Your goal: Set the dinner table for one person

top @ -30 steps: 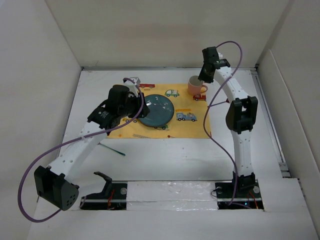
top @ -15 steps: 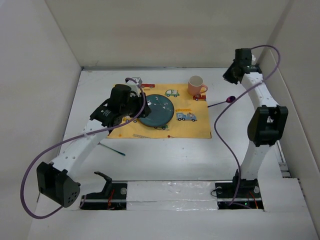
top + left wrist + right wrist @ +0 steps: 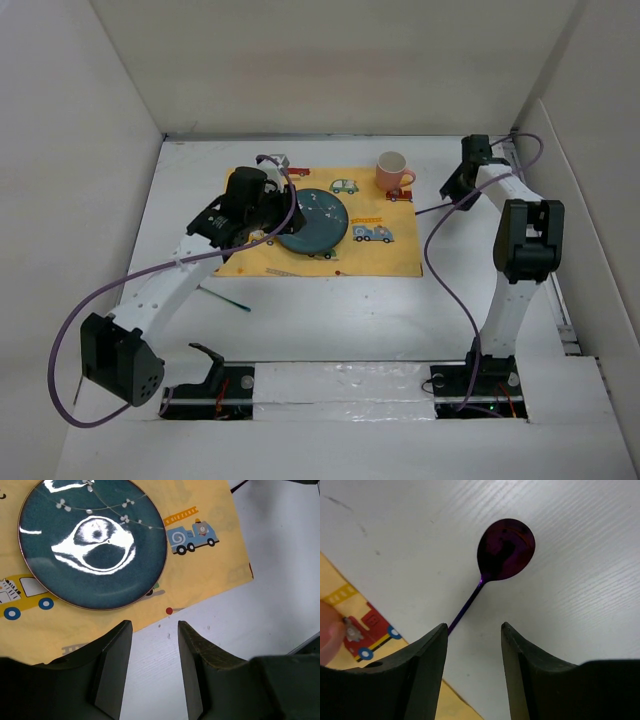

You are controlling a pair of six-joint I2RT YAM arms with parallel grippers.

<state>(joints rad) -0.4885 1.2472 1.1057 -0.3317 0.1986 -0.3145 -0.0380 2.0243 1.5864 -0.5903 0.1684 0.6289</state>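
The left arm covers the left side of the yellow car-print mat (image 3: 380, 255) in the top view, along with part of a small grey-and-white thing (image 3: 272, 162) at the mat's far corner, too hidden to identify. A thin green stick (image 3: 225, 298) lies on the bare surface near that arm, too slim to make out. The right wrist hides the bowl of the purple spoon (image 3: 492, 572) from above. Its wrist camera shows the bowl lying on white wood, with the handle slanting down-left toward the mat until one finger cuts it off. A pink blur at that view's left edge cannot be identified there.

The bench (image 3: 330, 310) is the wide white top filling the walled space. It lies flat and wider than it is deep, so its long axis runs left to right. Its near edge runs along the arm bases and its sides run square with the panels.

The left fingers (image 3: 125, 665) are spread apart and hold nothing. They hang high over the mat, at the left rim of the dark teal plate (image 3: 92, 542). The right fingers (image 3: 437, 665) are also spread, with the spoon's handle passing under one of them, and are not clamped on it. A pink cup (image 3: 392, 172) stands upright on the mat's far right corner.
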